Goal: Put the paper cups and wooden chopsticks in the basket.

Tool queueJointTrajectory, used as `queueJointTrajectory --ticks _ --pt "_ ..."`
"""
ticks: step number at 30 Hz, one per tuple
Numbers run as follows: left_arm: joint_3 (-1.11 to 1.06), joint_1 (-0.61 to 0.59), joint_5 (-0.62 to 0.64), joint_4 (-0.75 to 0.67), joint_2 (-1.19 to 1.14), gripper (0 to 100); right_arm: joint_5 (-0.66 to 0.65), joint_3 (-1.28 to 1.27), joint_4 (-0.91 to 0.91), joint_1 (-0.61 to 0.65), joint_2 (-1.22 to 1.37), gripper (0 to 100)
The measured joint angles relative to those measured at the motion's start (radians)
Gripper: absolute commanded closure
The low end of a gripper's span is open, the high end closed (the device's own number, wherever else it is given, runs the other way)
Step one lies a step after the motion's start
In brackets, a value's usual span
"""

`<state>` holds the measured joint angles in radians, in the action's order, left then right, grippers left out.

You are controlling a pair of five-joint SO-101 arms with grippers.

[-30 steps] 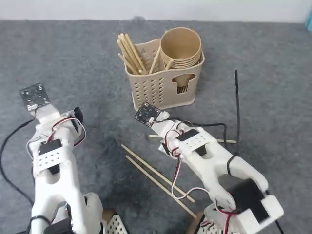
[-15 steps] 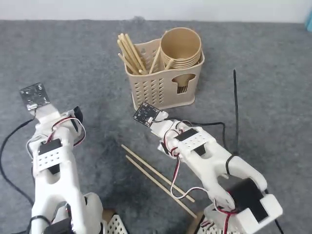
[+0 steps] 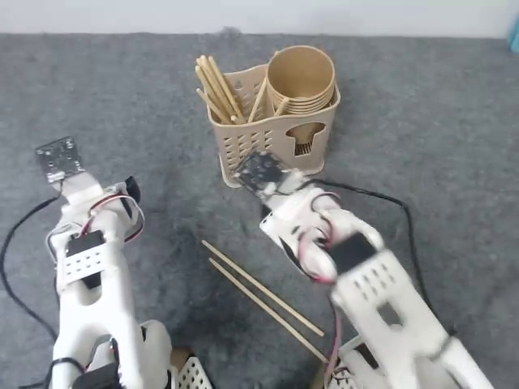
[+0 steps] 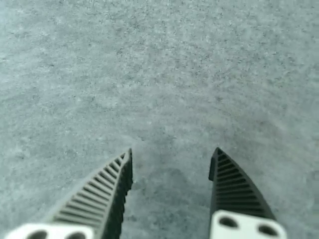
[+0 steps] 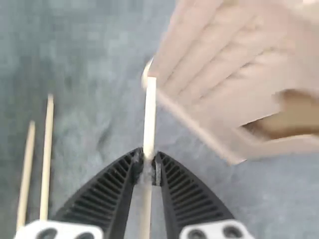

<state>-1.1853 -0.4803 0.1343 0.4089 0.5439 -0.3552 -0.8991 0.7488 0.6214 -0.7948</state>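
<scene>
The left end effector point(image 4: 172, 159) stood with fingers apart over the grey bench point(image 4: 159, 59). The right end effector point(image 5: 147, 159) was clamped on one pale wooden chopstick point(image 5: 149, 114), just beside the basket point(image 3: 268, 142). Two loose chopsticks point(image 3: 259, 293) lay parallel on the bench. The beige perforated basket held stacked paper cups point(image 3: 302, 77) and bundled chopsticks point(image 3: 215, 85).

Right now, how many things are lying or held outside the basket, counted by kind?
Loose chopsticks on the carpet: 2
Chopstick held in the right gripper: 1
Paper cups outside the basket: 0, the stack sits inside
Total outside: 3
</scene>
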Motion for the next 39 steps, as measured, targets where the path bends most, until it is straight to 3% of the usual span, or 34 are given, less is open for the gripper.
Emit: queueJointTrajectory --ticks 9,14,19,25,36,39 --pt "-0.097 0.077 -0.051 0.000 0.103 76 0.193 0.000 -0.117 0.002 -0.368 99.2" --pt "-0.190 0.126 -0.115 0.000 0.241 76 0.336 -0.002 -0.341 0.002 -0.410 99.2" --pt "-0.281 0.170 -0.141 0.000 0.399 76 0.374 -0.002 -0.628 0.000 -0.390 99.2" --pt "-0.345 0.195 -0.147 0.000 0.529 76 0.374 0.061 -0.973 0.002 -0.195 99.2" --pt "-0.348 0.198 -0.147 0.000 0.557 76 0.374 0.611 -1.016 -0.086 0.476 99.1" --pt "-0.348 0.198 -0.147 0.000 0.557 76 0.374 0.666 -1.016 -0.101 0.614 90.4"
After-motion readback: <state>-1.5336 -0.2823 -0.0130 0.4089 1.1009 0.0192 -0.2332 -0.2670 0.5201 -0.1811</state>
